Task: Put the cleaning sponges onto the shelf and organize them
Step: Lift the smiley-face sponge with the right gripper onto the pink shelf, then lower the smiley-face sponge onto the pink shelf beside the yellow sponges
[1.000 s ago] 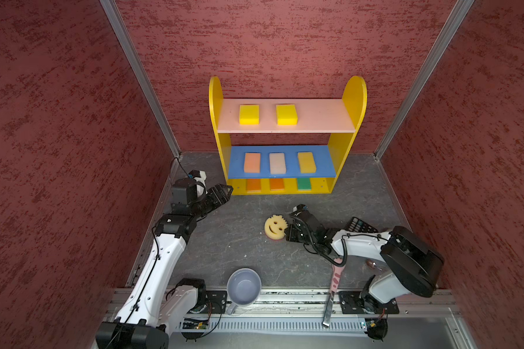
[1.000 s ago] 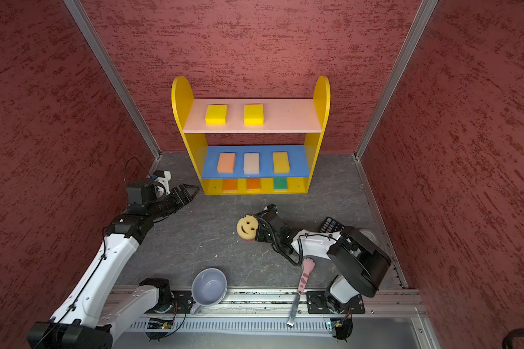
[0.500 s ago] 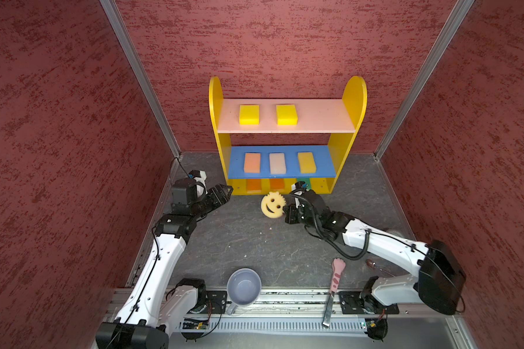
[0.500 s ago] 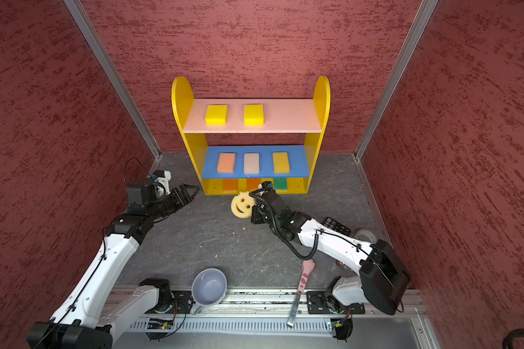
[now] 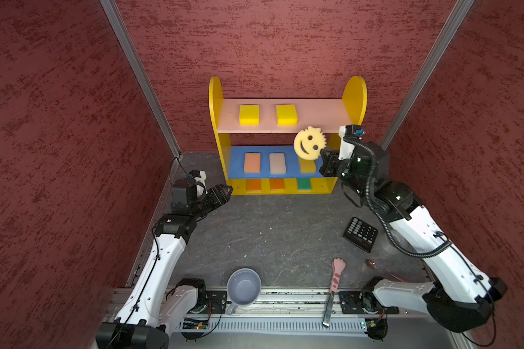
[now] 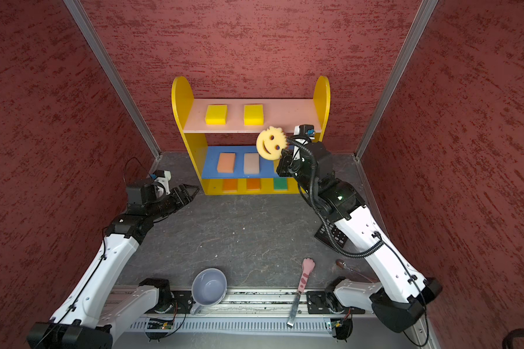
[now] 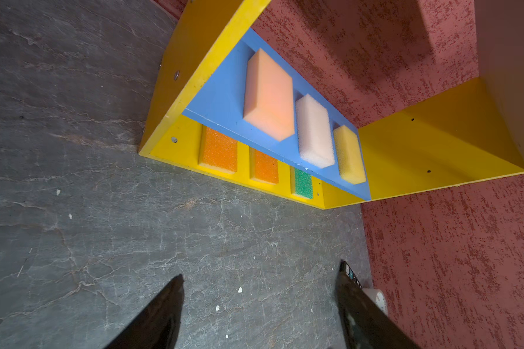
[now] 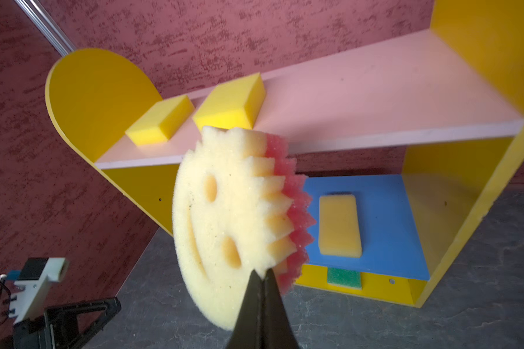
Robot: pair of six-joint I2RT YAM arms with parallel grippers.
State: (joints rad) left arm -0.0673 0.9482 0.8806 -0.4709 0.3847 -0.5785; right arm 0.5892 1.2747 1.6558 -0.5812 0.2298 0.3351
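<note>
Right wrist view: right hand (image 8: pixel 262 273) pinches the smiley sponge (image 8: pixel 224 217) by its edge, aloft before the shelf (image 8: pixel 375 99); in a top view, left hand (image 5: pixel 227 190) wide, empty, at the shelf's 8 o'clock.

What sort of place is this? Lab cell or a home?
Probably a lab test cell: textured red partition walls on aluminium corner posts box in a grey stone-look tabletop, and two white-and-black robot arms mount on a front rail.

On my tabletop (image 5: pixel 270 235) I see a mug (image 5: pixel 244 287) at six, paw tool (image 5: pixel 335 281) at five, spoon (image 5: pixel 371 264) at four, keypad (image 5: pixel 360 234) at three.
</note>
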